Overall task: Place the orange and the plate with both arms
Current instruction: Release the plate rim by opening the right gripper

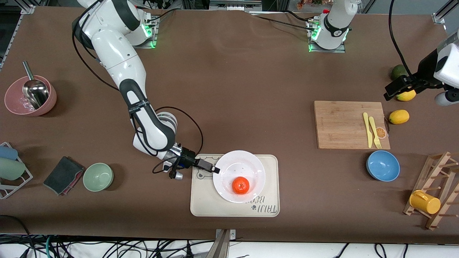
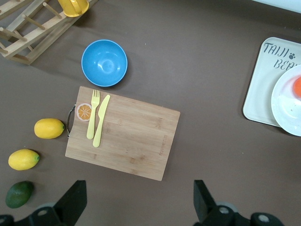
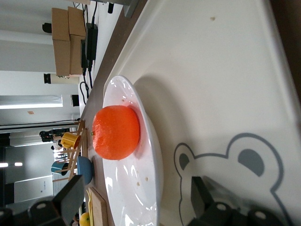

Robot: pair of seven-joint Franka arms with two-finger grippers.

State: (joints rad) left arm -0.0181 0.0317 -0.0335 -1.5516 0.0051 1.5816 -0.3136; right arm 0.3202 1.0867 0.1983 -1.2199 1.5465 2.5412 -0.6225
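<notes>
The orange [image 1: 240,185] lies in the white plate [image 1: 229,165], which sits on the cream bear-print tray [image 1: 200,206]. My right gripper [image 1: 215,169] is low at the plate's rim on the side toward the right arm's end of the table. In the right wrist view the gripper [image 3: 136,184] is open, its jaws straddling the plate's rim [image 3: 153,188], with the orange [image 3: 116,132] just past it. My left gripper [image 1: 389,92] is open and empty, up over the lemons. Its wrist view [image 2: 139,187] shows the cutting board below, with the plate [image 2: 284,108] and the orange [image 2: 297,86] at the edge.
A wooden cutting board [image 1: 340,123] holds a yellow knife and fork. Two lemons [image 1: 398,116] and a green fruit [image 1: 398,71] lie beside it. A blue bowl [image 1: 383,165], a rack with a yellow mug [image 1: 425,201], a green bowl [image 1: 98,176] and a pink bowl [image 1: 30,96] stand around.
</notes>
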